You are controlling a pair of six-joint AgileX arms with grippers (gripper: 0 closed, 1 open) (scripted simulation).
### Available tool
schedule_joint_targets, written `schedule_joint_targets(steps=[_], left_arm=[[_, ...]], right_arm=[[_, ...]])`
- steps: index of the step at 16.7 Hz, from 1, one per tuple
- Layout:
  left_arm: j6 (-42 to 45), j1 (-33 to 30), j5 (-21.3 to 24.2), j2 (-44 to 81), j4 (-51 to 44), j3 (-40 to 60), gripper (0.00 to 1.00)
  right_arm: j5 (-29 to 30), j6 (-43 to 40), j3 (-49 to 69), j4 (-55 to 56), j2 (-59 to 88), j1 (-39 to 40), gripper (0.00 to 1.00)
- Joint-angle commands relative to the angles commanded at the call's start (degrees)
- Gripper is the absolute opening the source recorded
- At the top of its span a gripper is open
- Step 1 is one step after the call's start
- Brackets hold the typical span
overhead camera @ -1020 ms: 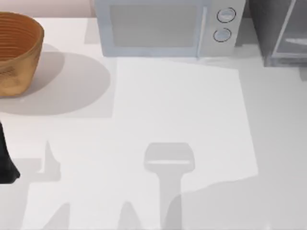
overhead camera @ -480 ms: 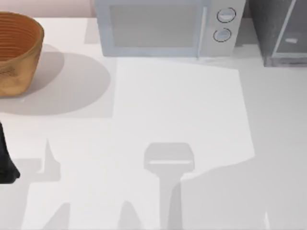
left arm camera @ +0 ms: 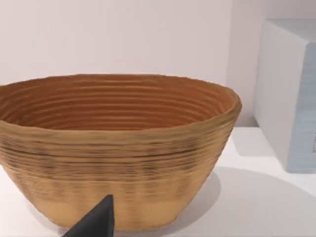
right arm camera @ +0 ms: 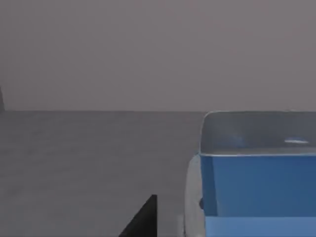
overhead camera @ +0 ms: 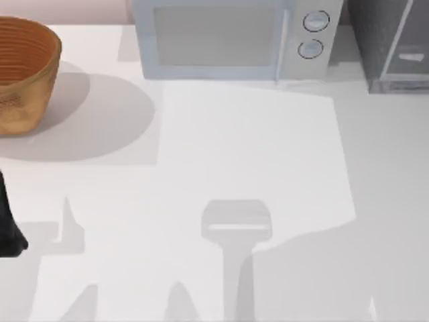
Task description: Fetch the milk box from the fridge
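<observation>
The milk box [right arm camera: 256, 182], bright blue with a pale top and a white edge, stands on the dark grey floor inside the fridge [right arm camera: 89, 148], close in front of my right wrist camera. A dark part of my right gripper [right arm camera: 144, 217] reaches in just beside the carton, with a small gap between them. From above, the fridge [overhead camera: 372, 40] is the dark cabinet at the table's far right, with its paler glassy door panel [overhead camera: 410, 47]. My left gripper [left arm camera: 94, 223] is parked at the left edge of the table [overhead camera: 8, 231], facing the basket.
A brown woven basket [overhead camera: 23, 70] stands at the far left. The light grey microwave [overhead camera: 228, 40] with two round knobs sits at the back middle, next to the fridge. Arm shadows fall across the white table [overhead camera: 255, 147] near its front edge.
The fridge's pale door panel shifted slightly between a second ago and half a second ago, and the shadow at the table's lower right moved a little. The left arm has stayed still.
</observation>
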Motion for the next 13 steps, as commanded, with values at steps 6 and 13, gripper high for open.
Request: schedule_joint_targets(steps=[6, 13], left_arm=[[0.0, 0.0, 0.0, 0.0, 0.0, 0.0, 1.0], [0.0, 0.0, 0.0, 0.0, 0.0, 0.0, 1.0]], right_arm=[[0.0, 0.0, 0.0, 0.0, 0.0, 0.0, 0.1], [0.0, 0.0, 0.0, 0.0, 0.0, 0.0, 0.0]])
